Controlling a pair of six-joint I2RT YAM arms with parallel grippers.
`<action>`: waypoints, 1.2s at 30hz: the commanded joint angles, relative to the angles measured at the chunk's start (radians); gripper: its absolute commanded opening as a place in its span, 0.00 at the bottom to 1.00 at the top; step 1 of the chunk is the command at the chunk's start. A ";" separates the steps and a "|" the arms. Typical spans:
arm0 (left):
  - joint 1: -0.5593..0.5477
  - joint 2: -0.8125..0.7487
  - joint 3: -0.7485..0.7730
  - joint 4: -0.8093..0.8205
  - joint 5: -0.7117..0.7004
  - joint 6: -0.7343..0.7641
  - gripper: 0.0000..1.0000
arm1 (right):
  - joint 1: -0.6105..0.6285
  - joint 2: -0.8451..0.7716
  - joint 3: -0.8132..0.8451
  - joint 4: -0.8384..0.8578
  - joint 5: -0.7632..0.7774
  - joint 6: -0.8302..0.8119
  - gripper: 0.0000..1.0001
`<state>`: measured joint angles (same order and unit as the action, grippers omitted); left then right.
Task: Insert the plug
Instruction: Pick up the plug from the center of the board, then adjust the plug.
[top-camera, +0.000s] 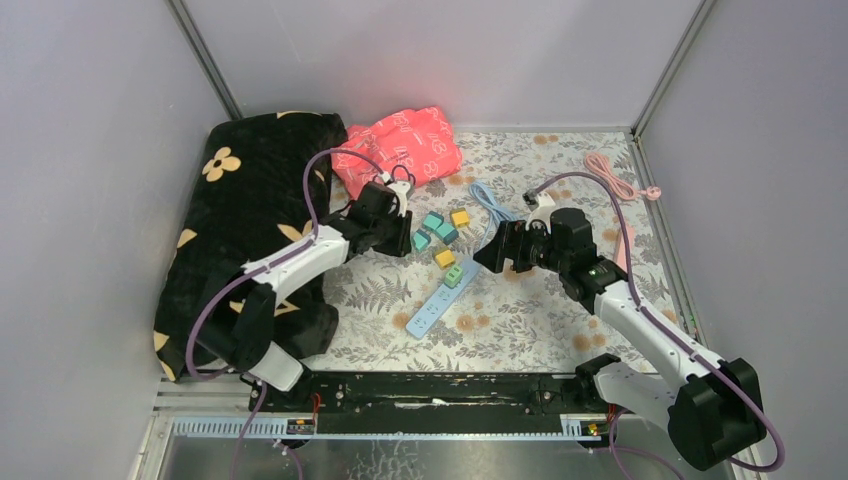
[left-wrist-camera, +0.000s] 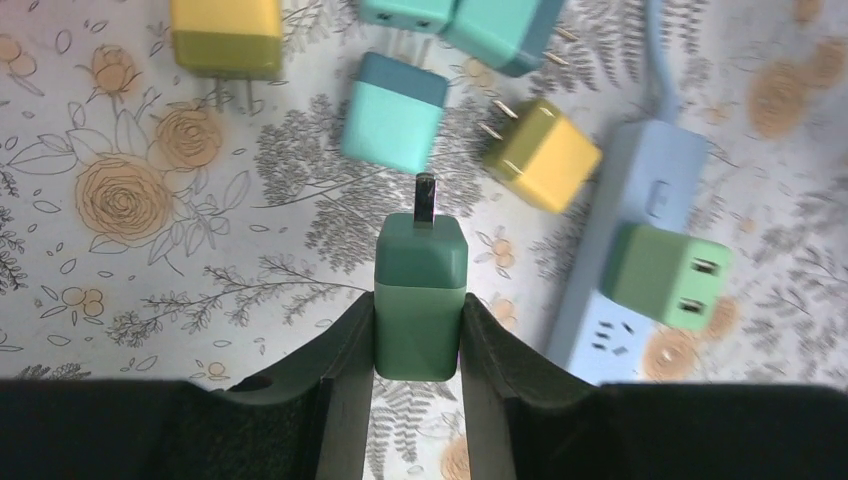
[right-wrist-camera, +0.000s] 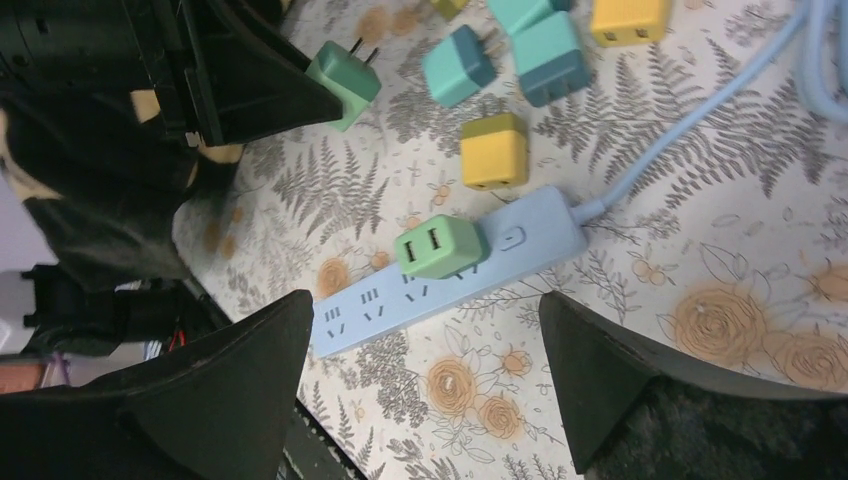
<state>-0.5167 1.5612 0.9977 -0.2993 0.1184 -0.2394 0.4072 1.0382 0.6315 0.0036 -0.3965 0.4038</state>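
While the green plug (left-wrist-camera: 421, 290) is clamped in the left gripper (left-wrist-camera: 418, 340) near the power strip (left-wrist-camera: 640, 170), its prongs (left-wrist-camera: 425, 200) should be squared to a free socket (right-wrist-camera: 372, 300), the empty, wide-open right gripper (right-wrist-camera: 422, 300) being held above the strip.

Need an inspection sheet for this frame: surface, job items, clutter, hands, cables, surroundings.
Surface: floral tablecloth, lying flat.
Job's things: green plug gripped, prongs pointing away from the wrist; blue power strip lying flat, with a light green plug seated in it.
Clutter: loose plugs, yellow and teal, beside the strip; black flowered cushion at left; red cloth at the far edge.
Hands: left hand shut on the green plug; right hand open above the strip, holding nothing.
Cables: blue cable from the strip; pink cable far right.
Surroundings: grey walls.
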 joint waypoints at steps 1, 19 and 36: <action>-0.023 -0.081 0.075 -0.118 0.109 0.056 0.06 | 0.008 -0.004 0.088 -0.022 -0.136 -0.077 0.91; -0.179 -0.178 0.269 -0.338 0.325 0.255 0.08 | 0.014 0.086 0.203 0.068 -0.507 -0.171 0.91; -0.208 -0.211 0.320 -0.372 0.530 0.292 0.10 | 0.049 0.158 0.209 0.238 -0.740 -0.132 0.68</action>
<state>-0.7193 1.3891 1.2900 -0.6685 0.5716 0.0296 0.4408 1.2018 0.8085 0.1463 -1.0386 0.2543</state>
